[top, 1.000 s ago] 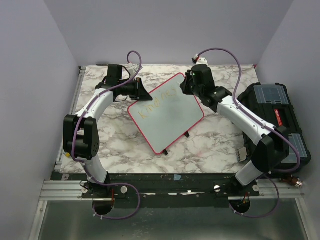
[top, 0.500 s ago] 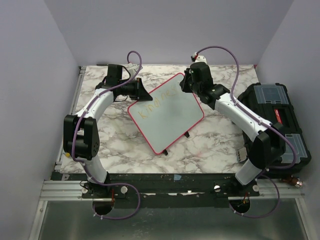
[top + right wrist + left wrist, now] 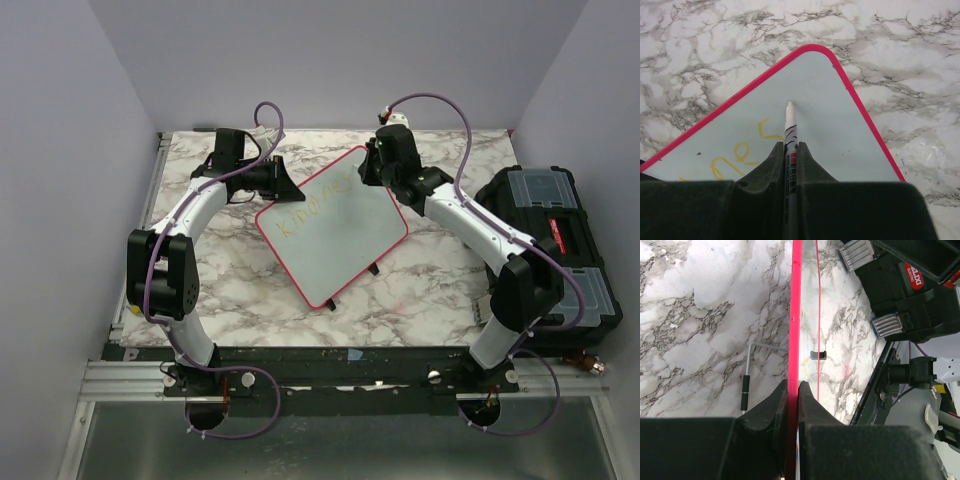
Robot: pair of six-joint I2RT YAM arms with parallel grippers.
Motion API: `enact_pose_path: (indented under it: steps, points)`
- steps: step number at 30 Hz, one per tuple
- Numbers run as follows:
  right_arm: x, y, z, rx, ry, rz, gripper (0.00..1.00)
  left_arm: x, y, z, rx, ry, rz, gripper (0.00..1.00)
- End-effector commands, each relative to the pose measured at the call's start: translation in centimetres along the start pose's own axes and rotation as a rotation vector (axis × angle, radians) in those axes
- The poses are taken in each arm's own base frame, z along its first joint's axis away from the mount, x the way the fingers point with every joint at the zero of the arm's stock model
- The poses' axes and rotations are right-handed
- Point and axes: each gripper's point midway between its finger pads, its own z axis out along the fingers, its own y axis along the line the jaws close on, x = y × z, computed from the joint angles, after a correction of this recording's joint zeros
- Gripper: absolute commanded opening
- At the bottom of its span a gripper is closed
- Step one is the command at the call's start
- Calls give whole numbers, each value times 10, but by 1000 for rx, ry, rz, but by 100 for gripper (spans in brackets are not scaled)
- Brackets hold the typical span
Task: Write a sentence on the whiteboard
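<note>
The whiteboard point(image 3: 335, 230), white with a pinkish-red frame, sits tilted on the marble table. Faint yellow letters of the sentence point(image 3: 315, 200) run along its upper left part; in the right wrist view point(image 3: 740, 152) they end just left of the marker. My left gripper point(image 3: 283, 180) is shut on the board's left edge, seen edge-on as a red strip point(image 3: 794, 315). My right gripper point(image 3: 372, 170) is shut on a white marker point(image 3: 790, 135), whose tip touches the board point(image 3: 840, 135) near its far corner.
A black toolbox point(image 3: 555, 230) stands at the table's right side, also in the left wrist view point(image 3: 900, 295). The board's thin metal stand leg point(image 3: 747, 375) and small black clips point(image 3: 373, 268) stick out below it.
My right gripper with the marker has shifted slightly down and left toward the board's far corner. The left gripper and board have not moved.
</note>
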Motion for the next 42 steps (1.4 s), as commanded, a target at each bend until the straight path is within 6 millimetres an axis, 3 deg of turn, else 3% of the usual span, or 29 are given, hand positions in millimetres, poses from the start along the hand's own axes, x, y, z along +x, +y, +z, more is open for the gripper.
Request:
enact_pose_path:
  steps: [1,20,29,42]
  points:
    - [-4,-4,4,18,6,-5,1,21,5,11,-17,64,62,0]
    - [24,8,3,-71,87,23,1,21,6,11,-20,66,60,0]
    - [38,0,-1,-50,110,23,1,21,5,11,-19,66,60,0]
    - [39,-15,0,31,104,4,1,21,5,11,-17,65,61,0]
